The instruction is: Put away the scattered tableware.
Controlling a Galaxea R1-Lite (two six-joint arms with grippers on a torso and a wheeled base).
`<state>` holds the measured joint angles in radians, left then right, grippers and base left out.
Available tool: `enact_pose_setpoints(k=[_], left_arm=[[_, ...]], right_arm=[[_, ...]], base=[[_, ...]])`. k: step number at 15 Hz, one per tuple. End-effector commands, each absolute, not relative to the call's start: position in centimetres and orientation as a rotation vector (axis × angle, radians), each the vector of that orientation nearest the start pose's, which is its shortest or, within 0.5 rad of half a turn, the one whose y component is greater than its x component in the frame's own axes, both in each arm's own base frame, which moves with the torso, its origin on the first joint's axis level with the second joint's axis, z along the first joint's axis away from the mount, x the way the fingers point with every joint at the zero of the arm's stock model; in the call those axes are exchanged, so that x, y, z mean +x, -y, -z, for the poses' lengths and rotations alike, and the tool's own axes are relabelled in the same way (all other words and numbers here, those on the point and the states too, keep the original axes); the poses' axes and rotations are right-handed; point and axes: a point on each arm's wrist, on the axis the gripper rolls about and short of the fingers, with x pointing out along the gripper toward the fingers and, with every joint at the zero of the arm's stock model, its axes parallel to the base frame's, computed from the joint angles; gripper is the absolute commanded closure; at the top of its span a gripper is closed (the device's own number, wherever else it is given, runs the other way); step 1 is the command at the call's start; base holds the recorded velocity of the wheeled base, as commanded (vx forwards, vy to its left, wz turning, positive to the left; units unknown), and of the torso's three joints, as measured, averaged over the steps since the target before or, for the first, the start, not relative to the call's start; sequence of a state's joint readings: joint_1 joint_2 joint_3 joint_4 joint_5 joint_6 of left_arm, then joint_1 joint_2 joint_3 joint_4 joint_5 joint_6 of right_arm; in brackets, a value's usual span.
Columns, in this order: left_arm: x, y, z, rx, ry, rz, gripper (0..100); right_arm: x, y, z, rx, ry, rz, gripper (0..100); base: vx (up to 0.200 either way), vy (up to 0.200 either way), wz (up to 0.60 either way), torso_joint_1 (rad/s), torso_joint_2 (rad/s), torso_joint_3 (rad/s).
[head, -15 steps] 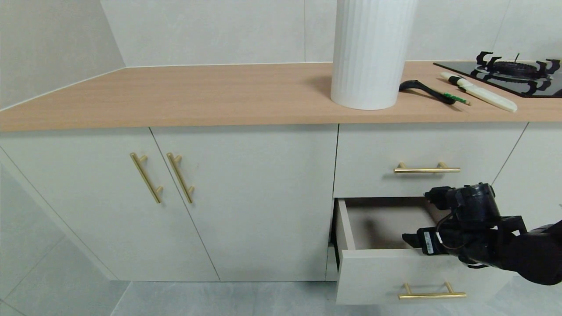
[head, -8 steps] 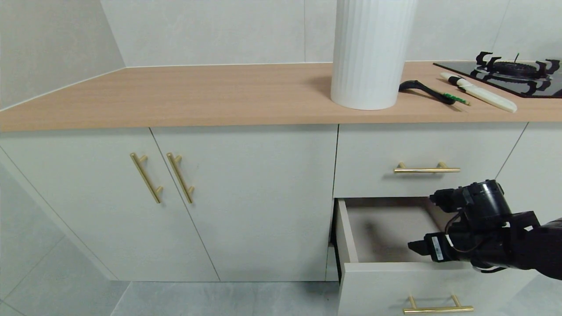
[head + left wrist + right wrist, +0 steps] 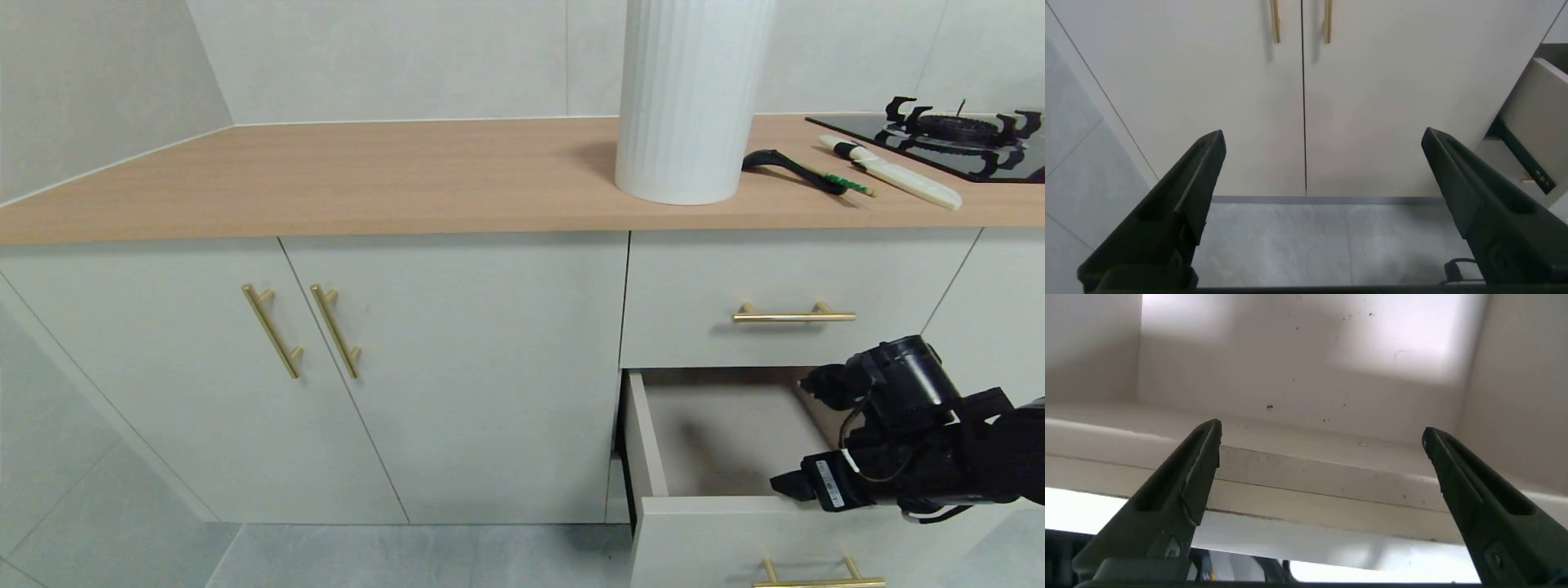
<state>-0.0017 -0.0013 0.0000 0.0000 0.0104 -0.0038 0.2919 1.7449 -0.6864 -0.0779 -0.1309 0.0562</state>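
Three pieces of tableware lie on the wooden desk (image 3: 367,175), at its right end: a black utensil (image 3: 788,169), a green-tipped stick (image 3: 849,184) touching its end, and a white knife (image 3: 894,181) just beside the hob (image 3: 955,135). A tall white ribbed cylinder (image 3: 690,98) stands left of them. Below, the lower drawer (image 3: 645,433) is pulled out. The right gripper (image 3: 1320,433) is at its front edge, fingers wide apart, holding nothing. The left gripper (image 3: 1323,135) faces the cabinet doors (image 3: 1305,98) low down, fingers also wide.
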Motion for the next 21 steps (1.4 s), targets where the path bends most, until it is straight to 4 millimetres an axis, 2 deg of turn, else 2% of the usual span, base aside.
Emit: enact_pose_setpoints(k=[1,13,21], left_arm=[[-2.3,0.0,-7.5,-0.005,0.0,-0.009,0],[-2.3,0.0,-7.5,-0.005,0.0,-0.009,0],[-2.3,0.0,-7.5,-0.005,0.0,-0.009,0]], right_arm=[[24.7,-7.2,-9.6,-0.171,-0.984,-0.128,0],[21.5,-6.9,-9.2,-0.392,-1.353,-0.214,0],[21.7,-6.9,-9.3,-0.388,-1.355,-0.206,0]], base=[[0.0,0.0,0.0,0.0,0.0,0.0],[0.0,0.0,0.0,0.0,0.0,0.0],[0.0,0.0,0.0,0.0,0.0,0.0]])
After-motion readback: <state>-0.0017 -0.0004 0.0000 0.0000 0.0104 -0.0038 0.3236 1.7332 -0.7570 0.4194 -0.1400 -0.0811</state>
